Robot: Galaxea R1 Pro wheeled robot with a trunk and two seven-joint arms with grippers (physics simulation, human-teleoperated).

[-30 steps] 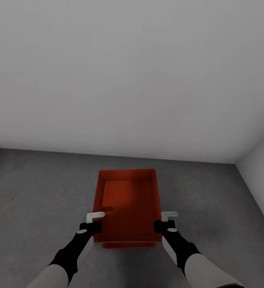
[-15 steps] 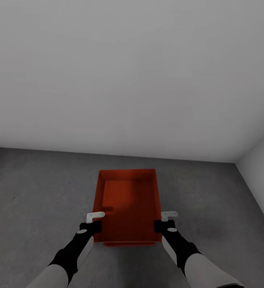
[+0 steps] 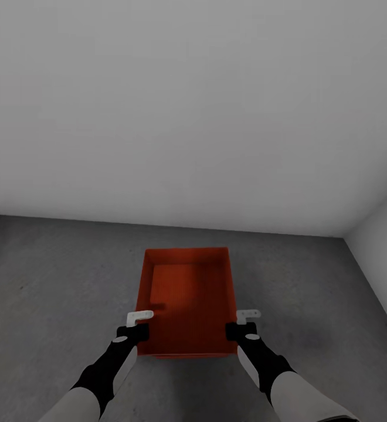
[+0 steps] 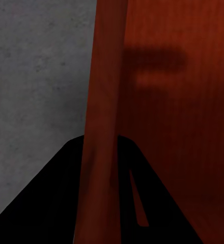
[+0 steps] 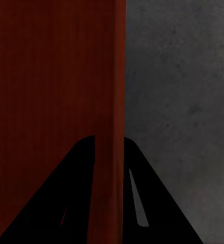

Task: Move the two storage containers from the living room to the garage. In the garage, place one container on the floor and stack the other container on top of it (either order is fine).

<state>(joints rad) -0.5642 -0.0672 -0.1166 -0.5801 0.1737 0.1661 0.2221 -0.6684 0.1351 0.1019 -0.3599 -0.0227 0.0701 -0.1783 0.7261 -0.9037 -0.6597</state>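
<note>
Bare utility room, garage-like. Floor (image 3: 53, 275) across the lower part of the head view: dark grey, rough, speckled concrete, unfinished, with faint mottled stains; the same gritty grey surface shows in both wrist views. Back wall (image 3: 193, 105) fills the upper half of the frame: plain white, flat, unmarked. A second white wall (image 3: 381, 246) enters at the right edge, meeting the back wall in a corner at mid-right. Walls meet the concrete directly in a plain seam. Even, dull lighting throughout.
</note>
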